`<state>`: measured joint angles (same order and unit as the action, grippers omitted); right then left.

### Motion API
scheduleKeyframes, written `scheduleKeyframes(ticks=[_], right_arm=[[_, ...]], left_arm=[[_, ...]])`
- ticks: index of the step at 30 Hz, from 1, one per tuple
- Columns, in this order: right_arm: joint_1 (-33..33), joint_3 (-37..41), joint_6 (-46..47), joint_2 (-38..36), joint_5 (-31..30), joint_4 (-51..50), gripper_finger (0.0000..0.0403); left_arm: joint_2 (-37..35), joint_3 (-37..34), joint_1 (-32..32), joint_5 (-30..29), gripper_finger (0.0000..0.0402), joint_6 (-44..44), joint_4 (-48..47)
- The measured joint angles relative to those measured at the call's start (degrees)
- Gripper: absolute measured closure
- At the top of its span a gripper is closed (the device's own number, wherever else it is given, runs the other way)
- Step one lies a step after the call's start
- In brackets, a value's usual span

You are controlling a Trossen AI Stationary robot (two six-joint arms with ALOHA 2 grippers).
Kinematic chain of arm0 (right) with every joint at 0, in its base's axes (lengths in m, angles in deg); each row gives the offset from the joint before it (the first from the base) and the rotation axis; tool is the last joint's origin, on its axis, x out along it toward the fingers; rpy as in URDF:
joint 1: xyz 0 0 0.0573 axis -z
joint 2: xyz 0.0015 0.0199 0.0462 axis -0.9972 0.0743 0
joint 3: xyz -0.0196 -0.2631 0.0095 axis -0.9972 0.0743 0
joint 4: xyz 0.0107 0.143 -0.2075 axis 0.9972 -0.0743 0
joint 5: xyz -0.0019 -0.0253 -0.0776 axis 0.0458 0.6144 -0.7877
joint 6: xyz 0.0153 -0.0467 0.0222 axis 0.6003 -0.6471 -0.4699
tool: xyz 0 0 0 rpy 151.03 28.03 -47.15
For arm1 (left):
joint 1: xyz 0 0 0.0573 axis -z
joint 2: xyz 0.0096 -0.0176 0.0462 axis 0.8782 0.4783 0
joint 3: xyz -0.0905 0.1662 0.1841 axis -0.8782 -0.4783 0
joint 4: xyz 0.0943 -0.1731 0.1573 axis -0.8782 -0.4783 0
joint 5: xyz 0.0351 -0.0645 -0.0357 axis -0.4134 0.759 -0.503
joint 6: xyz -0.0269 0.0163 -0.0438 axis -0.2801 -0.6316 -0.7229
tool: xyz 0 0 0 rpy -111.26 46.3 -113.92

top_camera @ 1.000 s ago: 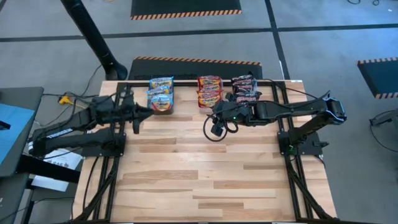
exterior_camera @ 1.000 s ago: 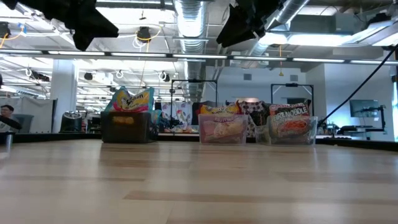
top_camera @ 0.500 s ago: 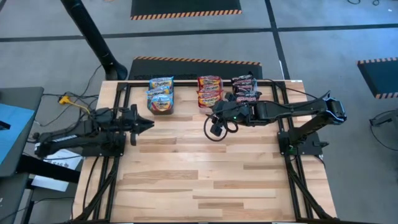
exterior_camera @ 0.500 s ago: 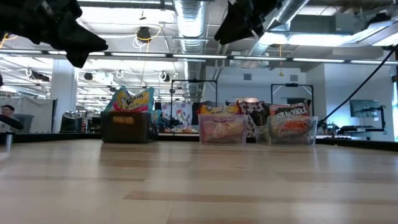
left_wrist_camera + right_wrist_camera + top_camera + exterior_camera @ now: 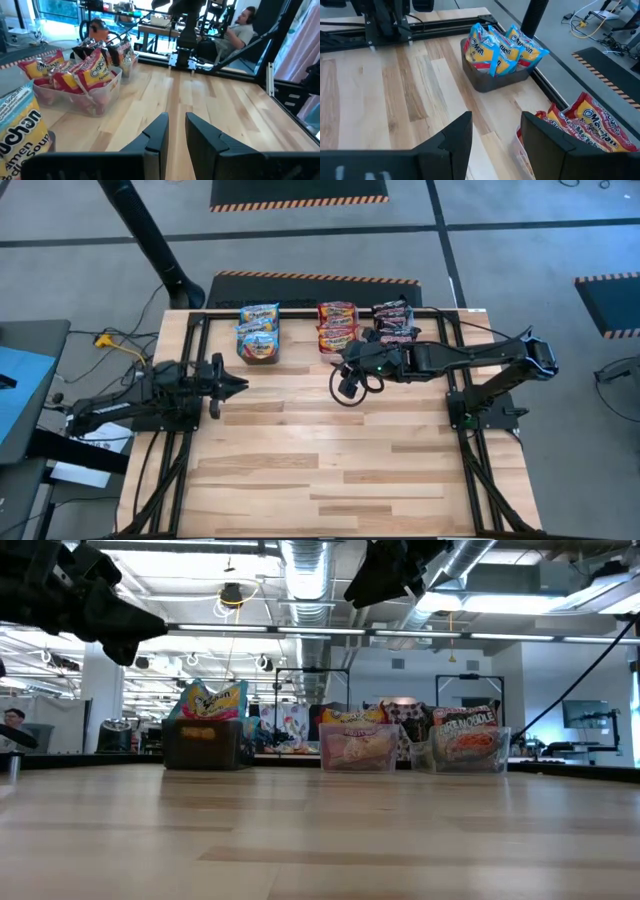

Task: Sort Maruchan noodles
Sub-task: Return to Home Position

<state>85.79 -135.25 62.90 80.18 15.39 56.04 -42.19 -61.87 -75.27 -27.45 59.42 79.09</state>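
Note:
The Maruchan noodles stand in three bins along the table's far edge. Light blue and yellow packets (image 5: 259,330) fill a black bin (image 5: 490,81). Red and orange packets (image 5: 337,326) sit in a clear bin (image 5: 95,97), and black and red packets (image 5: 395,323) in another clear bin (image 5: 470,752). My left gripper (image 5: 240,383) hangs level by the table's left edge, its fingers (image 5: 157,131) a narrow gap apart with nothing between them. My right gripper (image 5: 342,365) hovers just in front of the red packets' bin, open and empty (image 5: 495,135).
Black frame rails (image 5: 300,311) run along the table's far edge and down both sides. The bare wood (image 5: 330,460) of the middle and near half carries nothing. A person (image 5: 242,30) sits beyond the table's right side.
My left gripper has sunk and drawn back toward the table's left and near edges, tipping to level. Its finger gap is unchanged. The packets and bins have stayed put.

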Motion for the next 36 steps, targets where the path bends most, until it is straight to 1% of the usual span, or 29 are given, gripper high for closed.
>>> scheduleKeyframes(ticks=[3,5,7,10,14,18,22,26,31,36], right_arm=[[0.0,0.1,0.0,-0.9,0.2,-0.5,0.0212],[0.0,-0.5,0.1,-2.3,1.3,-0.6,0.0212],[0.0,-1.5,0.0,-4.1,2.7,-2.8,0.0212],[0.0,-3.5,0.0,-6.8,3.0,-6.0,0.0212],[0.1,-4.2,0.0,-11.9,3.1,-10.9,0.0212],[0.1,-4.1,0.1,-18.2,4.4,-16.2,0.0212],[-0.3,-3.3,0.5,-24.8,4.3,-22.2,0.0212],[-1.3,4.1,2.9,-33.4,3.3,-21.7,0.0212],[-2.9,17.7,7.9,-44.4,2.5,-13.7,0.0212],[-5.3,28.5,8.1,-52.7,2.5,-6.1,0.0212]], left_arm=[[-1.6,-1.3,0.0,0.2,0.0350,0.5,0.4],[-2.0,-2.9,0.0,0.7,0.0350,0.7,1.4],[-1.8,-4.5,0.0,1.0,0.0350,0.1,2.7],[-1.6,-5.9,0.0,0.6,0.0350,-0.1,6.6],[-1.8,-6.4,0.0,0.4,0.0350,1.8,8.5],[-1.6,-6.5,0.0,-0.5,0.0350,1.9,7.5],[-1.7,-6.5,0.0,-0.6,0.0350,1.9,7.7],[-1.7,-6.5,0.0,-1.1,0.0350,1.9,7.6],[-1.7,-6.5,0.0,-1.5,0.0350,1.9,7.6],[-1.7,-6.5,0.0,-4.2,0.0350,1.9,7.1]])
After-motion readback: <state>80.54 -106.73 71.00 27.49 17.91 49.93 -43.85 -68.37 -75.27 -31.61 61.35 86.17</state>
